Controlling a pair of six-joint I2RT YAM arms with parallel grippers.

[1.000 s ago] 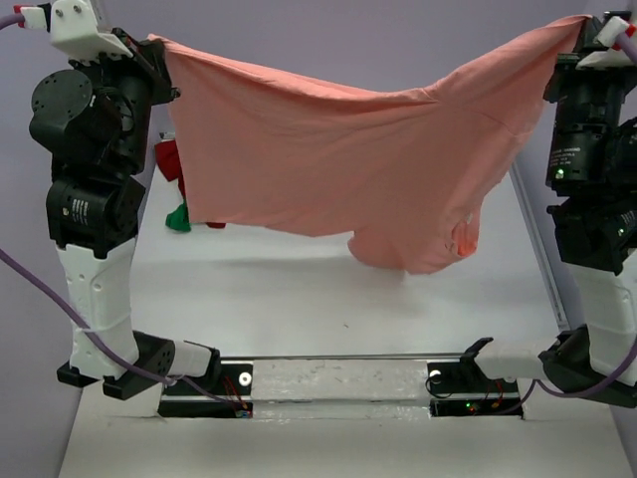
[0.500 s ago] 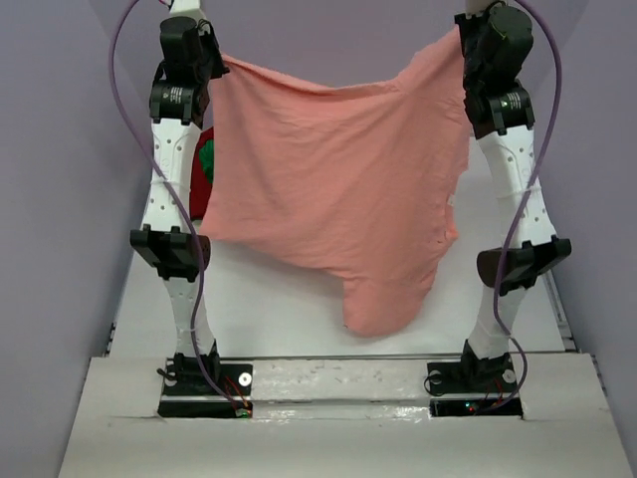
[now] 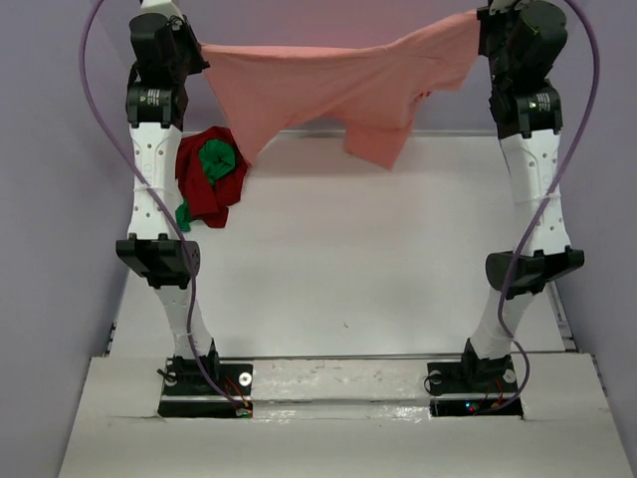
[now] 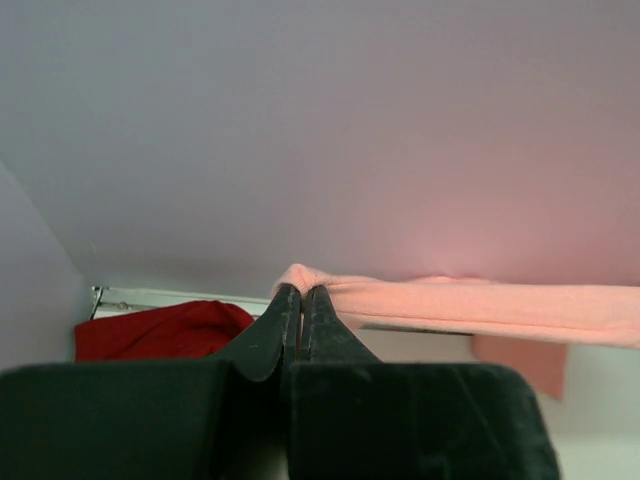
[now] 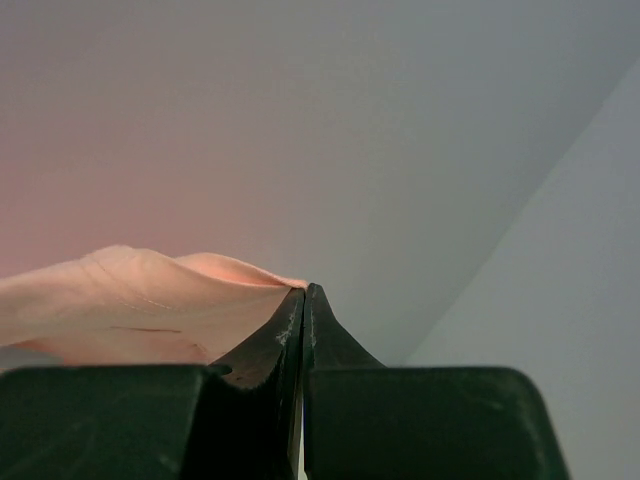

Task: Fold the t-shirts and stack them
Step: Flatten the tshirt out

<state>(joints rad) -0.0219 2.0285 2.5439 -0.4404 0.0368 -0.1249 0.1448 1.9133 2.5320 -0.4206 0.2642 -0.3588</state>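
The left pincer (image 4: 302,292) and right pincer (image 5: 304,290) each clamped an edge of the pink shirt (image 3: 328,85), which hung stretched between them, apparently to spread it for folding.

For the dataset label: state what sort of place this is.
Likely a robot lab bench: a white table boxed in by plain purple walls, with two bolted arms holding a salmon-pink t-shirt.

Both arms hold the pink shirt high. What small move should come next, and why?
Probably lower both arms together, keeping the pink shirt taut, to lay it on the table. The left gripper and right gripper pinch its edges, it hangs above bare table, and the red shirt lies aside at left.
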